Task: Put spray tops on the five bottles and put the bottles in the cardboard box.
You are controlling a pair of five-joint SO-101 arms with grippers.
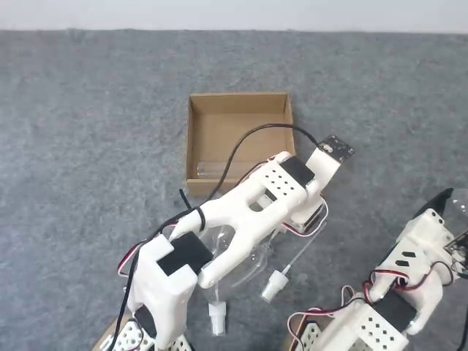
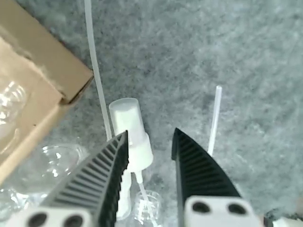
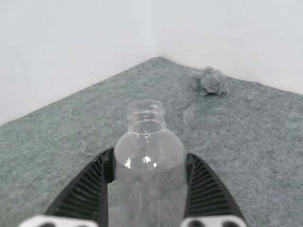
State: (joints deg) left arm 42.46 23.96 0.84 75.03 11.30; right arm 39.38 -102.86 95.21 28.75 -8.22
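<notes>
Left claw sits half open astride a white spray top just beside a corner of the cardboard box, mid-tabletop; right claw clamps a clear, uncapped bottle near the tabletop's right edge. Another bottle lies inside the box; a second spray top lies toward the edge by the arms.

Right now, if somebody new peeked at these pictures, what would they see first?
A big white arm stretches across the grey carpet up to the cardboard box in the middle. Its half-open left gripper is down at a white spray top beside the box corner. Off to the side, the right gripper is shut on a clear bottle that has no top.
</notes>
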